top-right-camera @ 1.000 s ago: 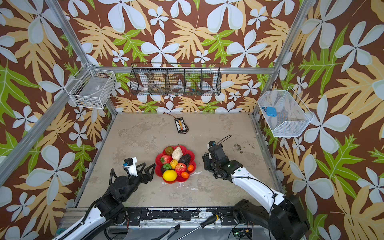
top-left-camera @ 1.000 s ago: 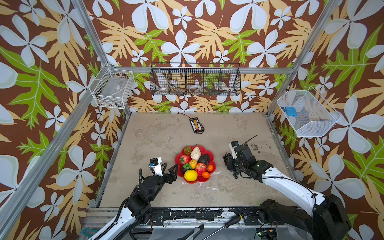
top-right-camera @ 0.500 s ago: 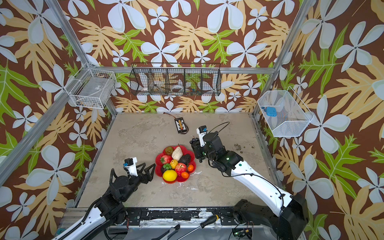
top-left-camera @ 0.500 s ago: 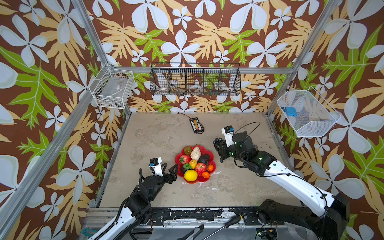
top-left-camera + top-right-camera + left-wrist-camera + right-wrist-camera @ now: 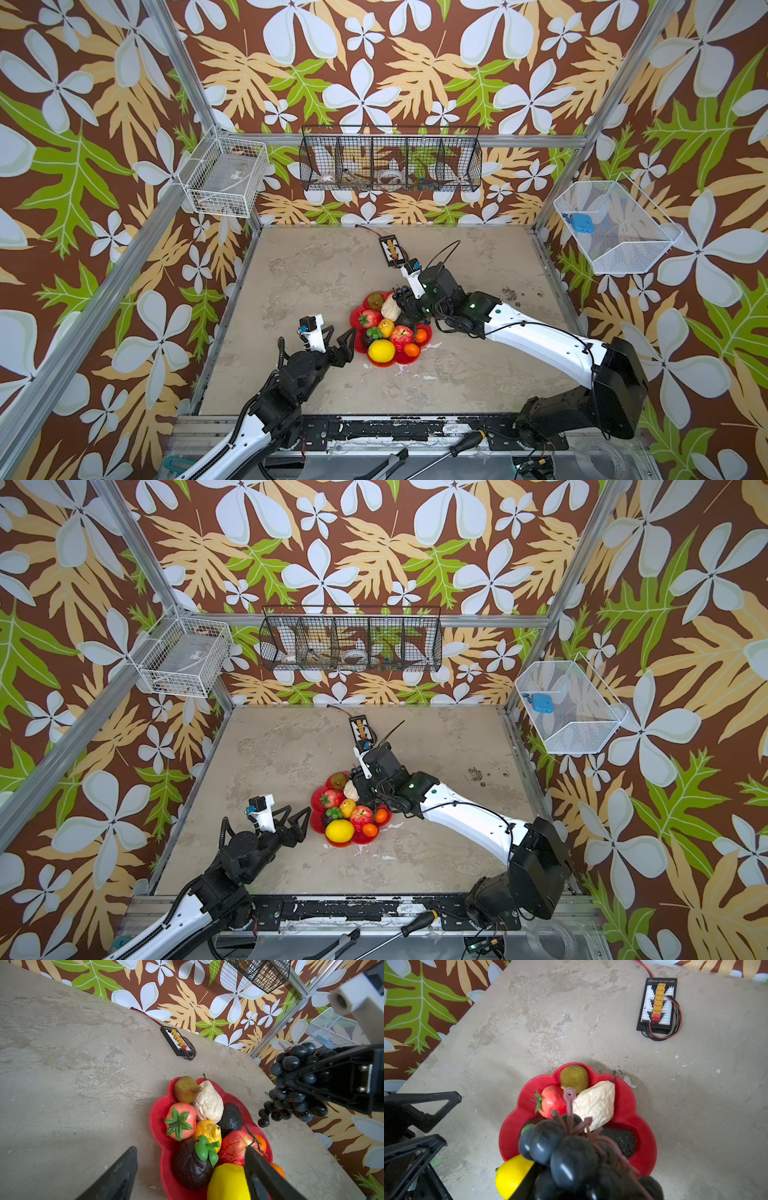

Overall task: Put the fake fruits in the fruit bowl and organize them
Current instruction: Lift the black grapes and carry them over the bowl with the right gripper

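A mottled beige table (image 5: 299, 282) fills a booth whose walls (image 5: 374, 62) carry brown wallpaper with white flowers and green leaves. A white wire basket (image 5: 226, 176) hangs on the left wall. Nearer the front, the left gripper (image 5: 344, 331) sits low over the table, its claw spread wide and empty, tips just beside the fruit bowl (image 5: 356, 318). This red scalloped bowl stands mid-table and holds a lemon (image 5: 381, 350), apple (image 5: 401, 336), pear (image 5: 390, 308) and other fruits. Behind it lies a black device (image 5: 392, 251) with cables, and a black wire basket (image 5: 390, 158) hangs on the back wall. The right gripper (image 5: 405, 302) hovers over the bowl's far right part, clenched on the grape bunch (image 5: 291, 1063). A white mesh basket (image 5: 615, 226) hangs on the right wall.

In both top views the gripper hides most of the bunch. The left wrist view shows it hanging clear of the avocado (image 5: 230, 1119), and the right wrist view shows its brown stem. Only the top views show a screwdriver (image 5: 465, 442) on the front rail.
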You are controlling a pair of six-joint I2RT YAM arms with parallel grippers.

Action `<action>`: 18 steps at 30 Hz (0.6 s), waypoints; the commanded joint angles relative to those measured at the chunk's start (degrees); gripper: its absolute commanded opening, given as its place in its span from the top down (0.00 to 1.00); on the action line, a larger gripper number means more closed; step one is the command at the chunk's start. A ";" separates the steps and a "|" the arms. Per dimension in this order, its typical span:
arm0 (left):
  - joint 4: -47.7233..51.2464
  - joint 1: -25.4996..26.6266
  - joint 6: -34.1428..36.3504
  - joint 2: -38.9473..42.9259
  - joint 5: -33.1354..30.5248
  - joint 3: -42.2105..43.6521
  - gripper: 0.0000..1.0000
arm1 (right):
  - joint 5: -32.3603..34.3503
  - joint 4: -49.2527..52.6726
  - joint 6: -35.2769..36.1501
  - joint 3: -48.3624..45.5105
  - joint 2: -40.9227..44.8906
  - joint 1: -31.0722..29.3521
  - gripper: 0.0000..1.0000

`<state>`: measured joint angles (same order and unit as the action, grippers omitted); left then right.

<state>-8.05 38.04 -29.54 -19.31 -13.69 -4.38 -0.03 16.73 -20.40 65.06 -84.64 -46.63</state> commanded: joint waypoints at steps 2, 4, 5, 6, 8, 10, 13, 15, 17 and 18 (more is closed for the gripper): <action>-1.98 -0.07 0.27 -0.44 -0.36 0.08 0.19 | -0.93 -1.39 1.51 1.02 -3.10 -0.04 0.56; -2.03 -0.07 0.27 -0.46 -0.33 0.01 0.19 | -1.55 -1.35 1.42 1.93 -5.04 -0.12 0.56; -1.99 -0.07 0.27 -0.42 -0.25 0.04 0.19 | -1.73 -1.43 1.26 2.32 -5.95 -0.09 0.56; -1.98 -0.07 0.27 -0.38 -0.28 -0.01 0.19 | -1.68 -1.59 1.09 2.65 -6.64 -0.04 0.55; -1.93 -0.07 0.27 -0.29 -0.28 -0.01 0.19 | -0.84 -1.44 0.72 3.52 -8.25 -0.05 0.54; -1.81 -0.07 0.27 -0.12 -0.33 -0.01 0.19 | -0.37 -1.50 0.72 4.23 -9.49 0.04 0.53; -1.62 -0.07 0.27 0.06 -0.37 -0.01 0.19 | 0.03 -1.53 0.95 5.43 -11.40 0.22 0.52; -1.46 -0.07 0.27 0.28 -0.37 -0.01 0.19 | 0.40 -0.81 1.40 6.61 -12.82 0.44 0.51; -1.26 -0.07 0.26 0.50 -0.41 -0.01 0.19 | 1.25 -0.38 1.34 7.48 -13.89 0.83 0.51; -1.24 -0.07 0.27 0.65 -0.45 -0.01 0.19 | 1.37 -0.30 1.04 7.70 -14.29 1.09 0.51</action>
<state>-8.38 38.04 -29.52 -18.94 -13.67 -4.38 -0.34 16.69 -19.42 71.88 -98.21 -45.95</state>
